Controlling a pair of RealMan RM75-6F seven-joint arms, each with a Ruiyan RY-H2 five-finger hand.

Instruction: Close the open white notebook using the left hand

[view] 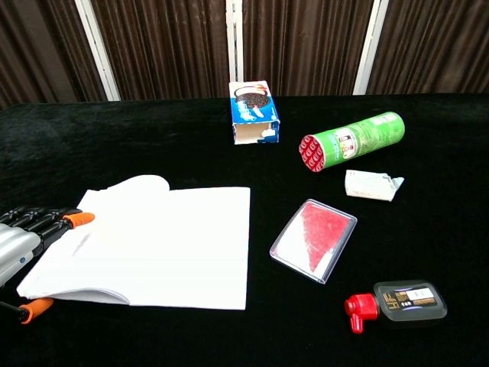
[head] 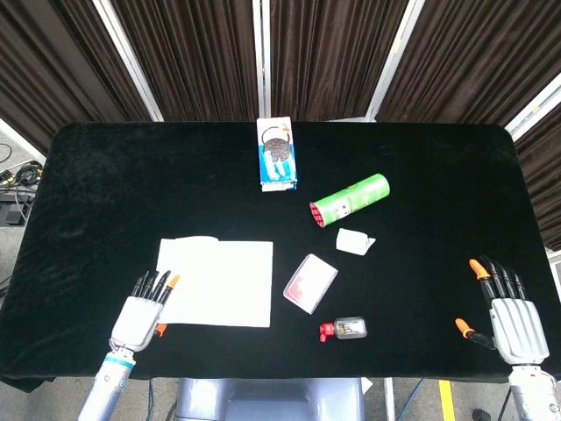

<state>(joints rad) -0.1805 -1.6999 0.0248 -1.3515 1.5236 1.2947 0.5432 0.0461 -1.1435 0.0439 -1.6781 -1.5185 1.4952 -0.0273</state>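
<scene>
The white notebook [head: 217, 282] [view: 149, 243] lies flat on the black table [head: 131, 184] at the front left, one page near its far left corner bulging up. My left hand [head: 142, 309] [view: 23, 243] sits at the notebook's left front edge, fingers spread and straight, its orange-tipped fingertips [view: 79, 219] touching the left margin; its thumb points under the near corner. It holds nothing. My right hand [head: 508, 314] rests flat at the front right of the table, fingers apart, far from the notebook and outside the chest view.
A blue biscuit box [head: 277, 155] stands at the back centre. A green tube [head: 350, 199] lies on its side right of centre, with a white packet [head: 354, 241], a clear case with a red insert [head: 309, 283] and a small red-capped bottle [head: 344, 329] nearer the front.
</scene>
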